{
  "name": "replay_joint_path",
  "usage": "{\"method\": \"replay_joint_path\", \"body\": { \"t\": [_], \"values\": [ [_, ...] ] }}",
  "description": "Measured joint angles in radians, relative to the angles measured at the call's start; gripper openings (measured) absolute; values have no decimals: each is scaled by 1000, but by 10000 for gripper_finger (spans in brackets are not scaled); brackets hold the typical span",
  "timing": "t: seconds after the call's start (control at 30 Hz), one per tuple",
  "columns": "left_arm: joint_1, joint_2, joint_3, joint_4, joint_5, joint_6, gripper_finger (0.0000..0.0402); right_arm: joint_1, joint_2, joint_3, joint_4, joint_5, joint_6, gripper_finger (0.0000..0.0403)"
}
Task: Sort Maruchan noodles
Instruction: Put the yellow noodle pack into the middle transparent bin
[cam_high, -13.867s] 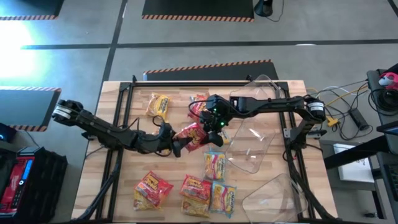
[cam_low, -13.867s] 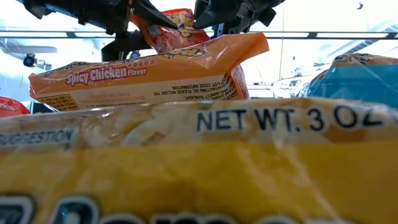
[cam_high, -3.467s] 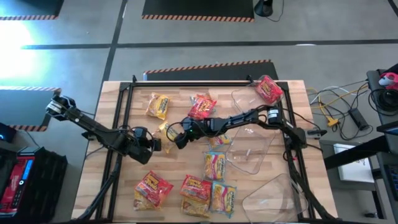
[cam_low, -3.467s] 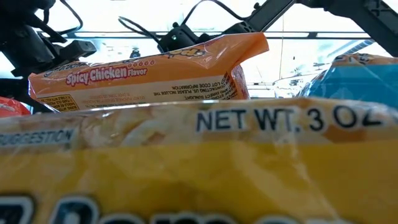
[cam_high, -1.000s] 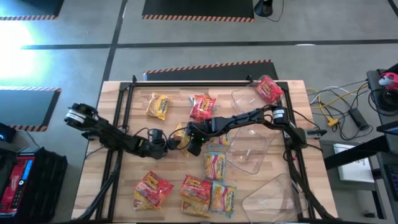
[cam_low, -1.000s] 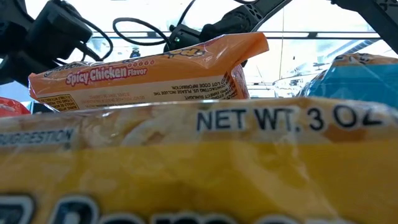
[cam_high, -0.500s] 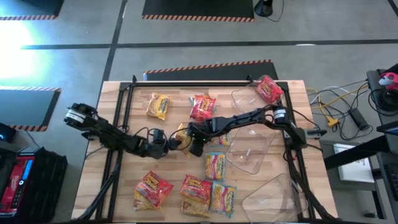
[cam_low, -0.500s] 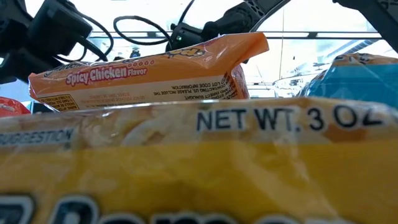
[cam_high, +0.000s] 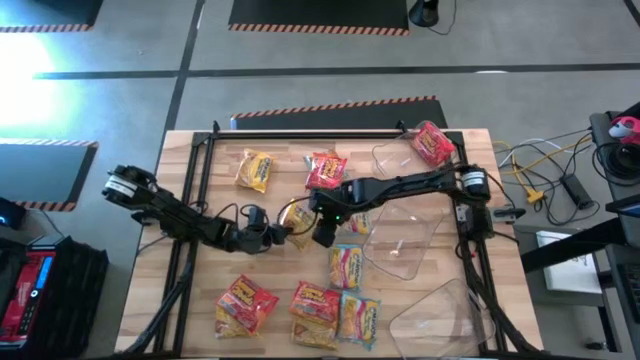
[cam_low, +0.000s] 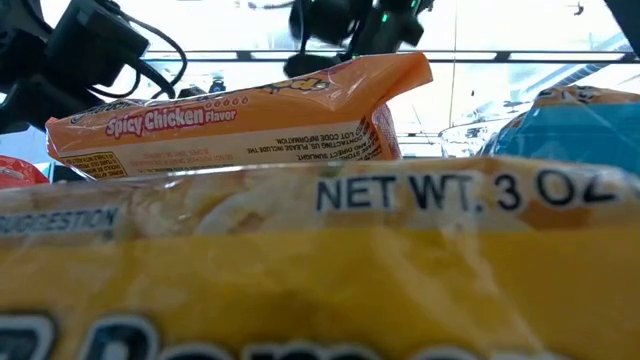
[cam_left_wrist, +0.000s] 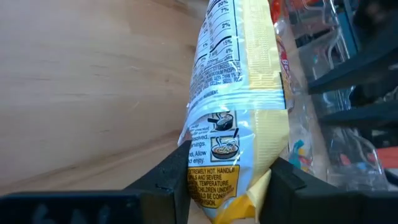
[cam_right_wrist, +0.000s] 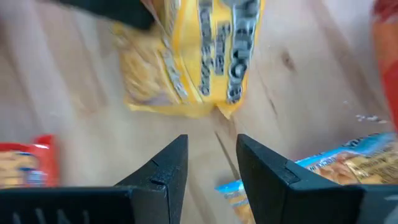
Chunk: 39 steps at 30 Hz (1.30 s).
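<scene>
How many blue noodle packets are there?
3: one blue packet in the table's middle beside the clear tub, one just beyond it, partly under the right arm, another by the front edge. The right arm may hide more.

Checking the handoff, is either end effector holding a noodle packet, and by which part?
The left end effector pinches the yellow noodle packet by one end; the right end effector holds nothing.

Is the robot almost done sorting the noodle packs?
Not nearly. One red pack lies by itself at the far right corner, perhaps already sorted. The left gripper is shut on a yellow pack at mid-table; the right gripper hangs open just above it, holding nothing. Mixed packs lie along the near edge, and of the three clear tubs only the far one holds a pack.
</scene>
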Motion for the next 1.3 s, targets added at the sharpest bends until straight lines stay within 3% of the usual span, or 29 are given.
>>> {"method": "replay_joint_path", "body": {
  "t": [0.53,0.77,0.93,1.1,1.3],
  "values": [
    [59,-99,-1,266,-59,313,111,33,-227,-10,34,39,78,128],
    [114,-159,28,296,-65,411,111,91,-288,-14,-53,151,48,128],
    [129,-162,117,297,-119,574,111,111,-332,-31,-90,262,28,128],
    [149,-145,226,295,-171,743,111,111,-381,-110,-109,278,32,128],
    [175,-144,255,301,-202,741,111,111,-499,-269,-51,323,75,128]
  ]
}}
